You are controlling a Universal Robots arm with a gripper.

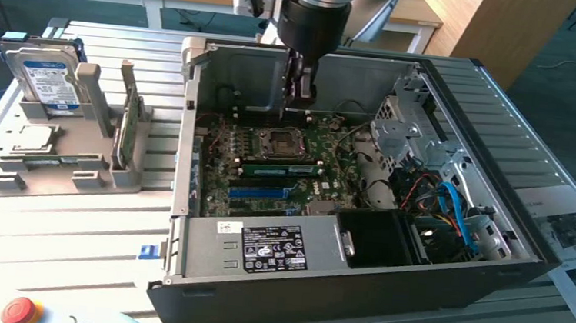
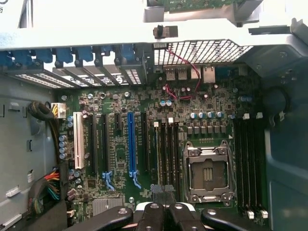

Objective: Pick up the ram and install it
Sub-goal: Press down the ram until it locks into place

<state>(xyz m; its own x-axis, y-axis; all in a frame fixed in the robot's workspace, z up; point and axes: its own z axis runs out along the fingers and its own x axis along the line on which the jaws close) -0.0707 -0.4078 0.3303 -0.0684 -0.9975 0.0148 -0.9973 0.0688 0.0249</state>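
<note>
The ram (image 1: pixel 282 169), a long thin green stick, stands in a slot on the motherboard just beside the CPU socket (image 1: pixel 279 141), inside the open black case (image 1: pixel 360 291). My gripper (image 1: pixel 301 97) hangs above the far part of the board, clear of the ram and higher than it. The black fingers (image 2: pixel 153 216) are pressed together with nothing visible between them. In the wrist view I look down on the CPU socket (image 2: pixel 207 171), with the row of narrow slots (image 2: pixel 168 149) beside it.
A grey holder (image 1: pixel 61 167) on the exterior view's left carries a silver hard drive (image 1: pixel 53 74), an upright green card (image 1: pixel 127 122) and a flat green strip (image 1: pixel 62 161). Drive cages and cables (image 1: pixel 439 196) fill the case's right side. A red button (image 1: pixel 21 310) sits at the table's near edge.
</note>
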